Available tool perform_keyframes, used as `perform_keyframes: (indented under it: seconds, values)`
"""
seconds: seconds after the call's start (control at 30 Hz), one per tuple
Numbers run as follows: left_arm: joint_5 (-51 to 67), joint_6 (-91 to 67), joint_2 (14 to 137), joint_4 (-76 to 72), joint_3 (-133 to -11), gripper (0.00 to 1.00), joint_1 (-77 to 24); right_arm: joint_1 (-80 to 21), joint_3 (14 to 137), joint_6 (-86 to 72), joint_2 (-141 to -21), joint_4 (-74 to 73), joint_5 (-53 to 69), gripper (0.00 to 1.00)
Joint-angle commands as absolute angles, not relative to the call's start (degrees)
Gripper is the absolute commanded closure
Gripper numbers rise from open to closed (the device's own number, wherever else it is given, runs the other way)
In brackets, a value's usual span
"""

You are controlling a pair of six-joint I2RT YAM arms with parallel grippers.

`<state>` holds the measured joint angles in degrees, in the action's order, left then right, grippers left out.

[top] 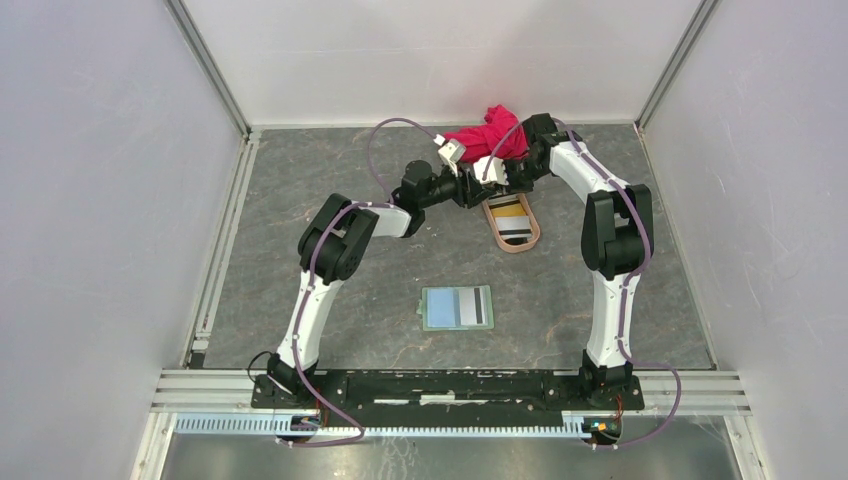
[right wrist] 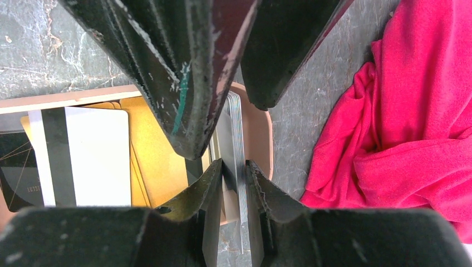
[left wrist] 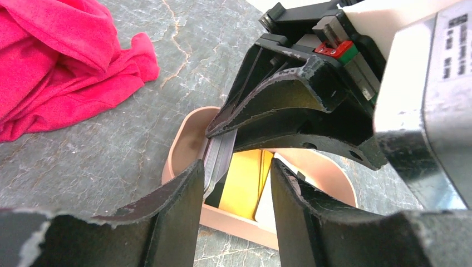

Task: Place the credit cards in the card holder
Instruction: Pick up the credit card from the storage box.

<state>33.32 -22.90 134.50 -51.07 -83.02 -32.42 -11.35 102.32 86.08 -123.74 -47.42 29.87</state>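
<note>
Right wrist view: right end effector [right wrist: 234, 169] pinches a stack of credit cards [right wrist: 236, 125] on edge over the tray [right wrist: 260, 139]; left end effector [left wrist: 236, 167] stands spread around it. Well apart, the card holder [top: 457, 308] lies open on the near desk [top: 300, 200]. Risk: an off-centre squeeze may fan the stack, spilling cards.

A grey marbled tabletop [top: 560, 290] lies evenly lit between 3 plain white walls [top: 100, 200], edged with aluminium rails [top: 700, 390].

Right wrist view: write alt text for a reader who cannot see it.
The right gripper pinches an upright stack of credit cards over a tan tray holding more cards. The left gripper's open jaws straddle the stack; a red cloth lies nearby.
</note>
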Motion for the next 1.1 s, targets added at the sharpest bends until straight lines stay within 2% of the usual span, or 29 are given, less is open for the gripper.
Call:
perform_keyframes:
  seconds: [0.0, 0.77, 1.07]
  values:
    - [35.13, -22.63, 132.73, -52.52, -85.11, 0.47, -32.35, -11.42, 104.26, 92.29, -125.49, -51.63, 30.94, 0.73]
    - [33.97, -19.43, 136.67, -42.68, -91.99, 0.5, -33.4, -11.41, 104.42, 92.55, -125.69, -52.01, 30.76, 0.73]
    - [35.17, -19.26, 137.44, -41.68, -93.27, 0.55, -33.75, -11.37, 104.51, 92.64, -125.95, -52.01, 30.7, 0.74]
